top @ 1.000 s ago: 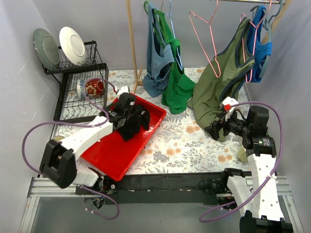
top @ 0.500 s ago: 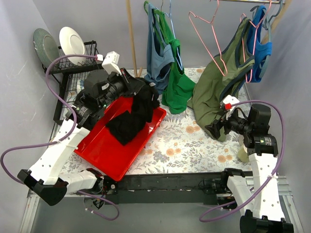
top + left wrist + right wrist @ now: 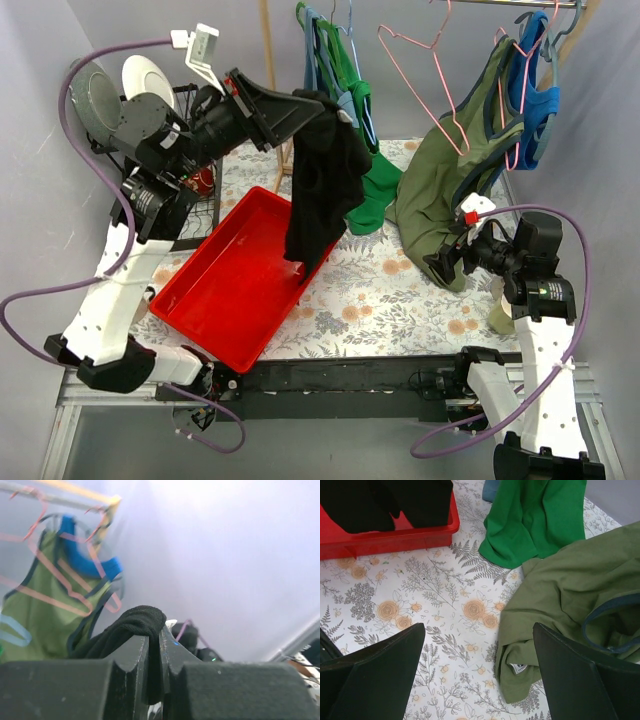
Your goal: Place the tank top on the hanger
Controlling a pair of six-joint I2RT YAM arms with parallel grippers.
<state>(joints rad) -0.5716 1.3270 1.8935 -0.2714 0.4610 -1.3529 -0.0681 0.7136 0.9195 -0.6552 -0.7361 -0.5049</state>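
My left gripper is raised high and shut on the black tank top, which hangs from it with its lower end over the red tray. In the left wrist view the black fabric bulges over the closed fingertips. The empty pink wire hanger hangs on the rail at the back, right of the gripper. My right gripper is open and empty, low over the table beside the olive green top. In the right wrist view its fingers are wide apart.
Blue-grey and bright green tops hang on the rail behind the black top. The olive top and a blue top hang on hangers at right, the olive hem on the floral table. A dish rack with plates stands back left.
My left gripper rose from the red tray up and to the right, lifting the black tank top until it hangs nearly clear of the tray. The right arm barely moved.
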